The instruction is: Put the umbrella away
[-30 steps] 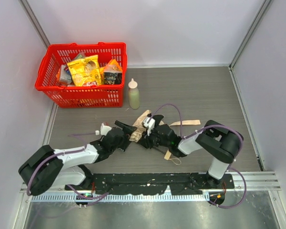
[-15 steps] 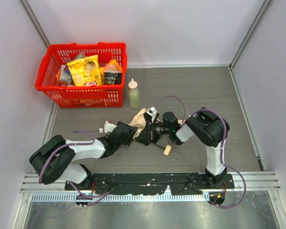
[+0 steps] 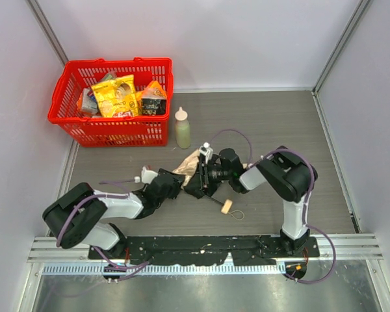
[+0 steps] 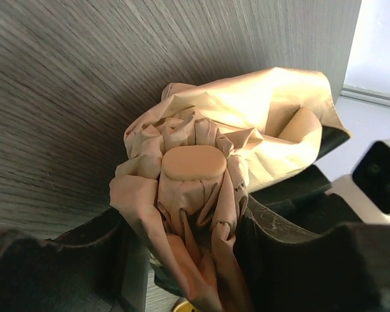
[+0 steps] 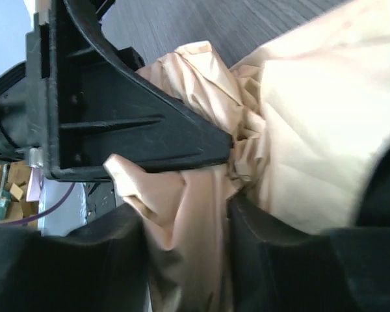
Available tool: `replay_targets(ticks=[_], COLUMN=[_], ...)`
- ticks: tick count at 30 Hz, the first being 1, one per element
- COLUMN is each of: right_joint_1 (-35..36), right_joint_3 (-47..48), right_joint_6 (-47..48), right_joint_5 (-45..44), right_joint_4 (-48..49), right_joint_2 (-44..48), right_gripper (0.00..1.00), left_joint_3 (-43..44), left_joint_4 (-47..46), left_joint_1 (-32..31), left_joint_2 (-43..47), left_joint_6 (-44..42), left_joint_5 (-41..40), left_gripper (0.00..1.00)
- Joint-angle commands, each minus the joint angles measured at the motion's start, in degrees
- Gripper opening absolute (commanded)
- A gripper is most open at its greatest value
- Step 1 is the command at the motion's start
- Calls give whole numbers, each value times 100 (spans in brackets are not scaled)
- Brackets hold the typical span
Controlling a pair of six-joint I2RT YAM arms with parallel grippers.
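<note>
The left gripper and the right gripper met tip to tip over the table, both working on the umbrella. In the left wrist view, the bunched cream canopy filled the whole gap between the left fingers, which were closed down on the fabric. The oval end cap stood just ahead of them. In the right wrist view, the right fingers were likewise drawn in on a fold of the same fabric, with the left gripper's black frame directly in front. This opposed two-point hold appeared intended to gather the loose canopy into a tight bundle around the shaft, so that the umbrella could be collapsed for storage. The shaft ran out from below the right gripper toward the arm bases and ended at the knob handle. The handle and its cord loop lay on the table, apart from either gripper. Clearance between the two grippers was minimal, so any closing or twisting move risked finger contact. The squeeze bottle stood near the far side of both grippers, and the red basket sat beyond the left gripper. Open table extended past the right gripper's outer side, offering the better room for moving.
</note>
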State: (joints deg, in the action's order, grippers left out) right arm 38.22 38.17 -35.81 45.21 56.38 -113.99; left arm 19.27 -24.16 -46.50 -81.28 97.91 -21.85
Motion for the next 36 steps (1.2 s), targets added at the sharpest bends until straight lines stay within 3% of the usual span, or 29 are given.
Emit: replay_targets(ticks=[1,4,8,13,17,22,24,25,27,31,33,36], right_joint_1=[283,467,809,1670,2171,2568,2594,2499,2244,2032,1848,1008], right_joint_3=[322,690,754,165,-433,-232,-48,206,549,465,201,-81], right_joint_6=[932,1820,2577,3290,3826,4284,4005,3603,2874,1152,38,-1426], right_joint_5=[-793,-1862,-3041,-4834,-5337,-5812,-6303,-6732,-6736,-6499,-6525,-6011], right_joint_4=[-3393,-4850,-5479,-4403,-3127,-2861,-2983,-3393,-4340,-5602,-6155,-7192], right_joint_2=[912,1669,2503,3268,3367,2692,2541,2523,2636,3733,4454,5271], right_gripper=[68,73,74,78,80,80,81,82,82,82,87,88], left_joint_3=[-231,-169,-37,156,428,587,482,368,96,-502,-521,-564], left_joint_4=[1097,1291,1633,2020,2731,3049,2848,2682,2060,1030,1028,792], left_joint_1=[-8,-17,-8,-8,-17,-8,-8,-8,-17,-8,1,1], left_joint_2=[-240,-91,6,-55,-64,-46,24,102,330,797,937,1052], left_joint_6=[-422,-317,-167,70,185,202,141,97,-148,-395,-588,-817], left_joint_5=[215,400,523,857,998,1051,1042,1033,955,717,655,699], left_gripper=[0,0,0,0,0,0,0,0,0,0,0,0])
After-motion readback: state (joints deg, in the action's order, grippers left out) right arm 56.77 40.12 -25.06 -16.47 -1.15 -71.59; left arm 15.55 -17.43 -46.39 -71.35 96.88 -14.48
